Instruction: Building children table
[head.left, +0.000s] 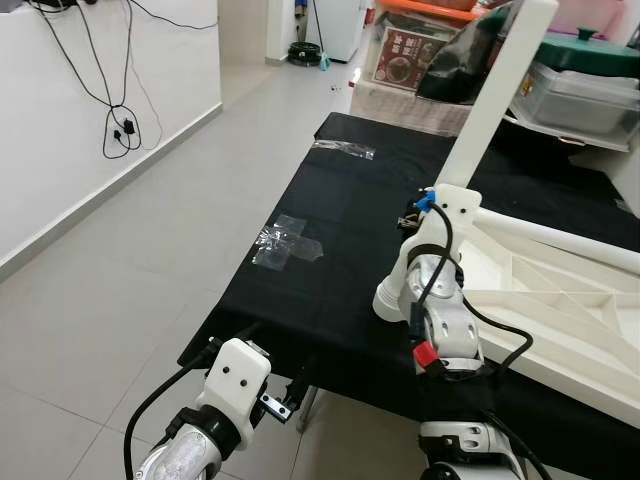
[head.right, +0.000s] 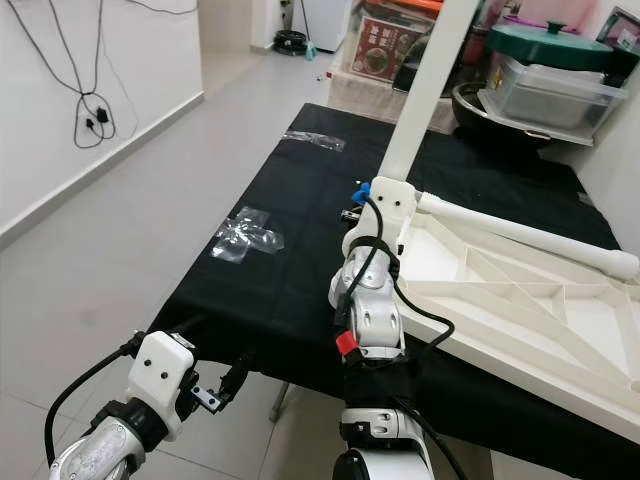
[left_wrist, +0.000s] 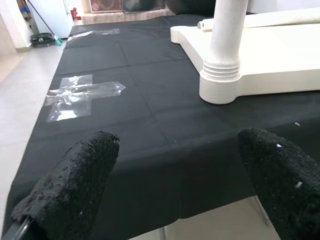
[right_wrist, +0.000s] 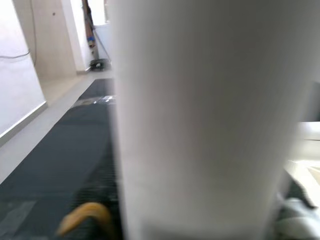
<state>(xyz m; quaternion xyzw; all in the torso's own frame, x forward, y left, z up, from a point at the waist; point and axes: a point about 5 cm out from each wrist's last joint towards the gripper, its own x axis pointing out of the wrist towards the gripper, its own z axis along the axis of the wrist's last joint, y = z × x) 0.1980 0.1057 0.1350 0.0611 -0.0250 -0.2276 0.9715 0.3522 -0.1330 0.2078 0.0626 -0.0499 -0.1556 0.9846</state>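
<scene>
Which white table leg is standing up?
The table leg at the tabletop's near corner, by the right gripper, stands upright; the other leg lies flat.

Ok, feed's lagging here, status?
Right hand at upright white table leg. Left hand open, off black-covered table's edge. Leg standing in white tabletop.

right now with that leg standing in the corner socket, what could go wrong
The upright table leg stands tall in the corner of the upturned tabletop, with the right gripper partway up it; a sideways push could lever it crooked or tip it. That corner sits near the edge of the black cloth, so the tabletop might slide off. The loose leg could roll.
</scene>
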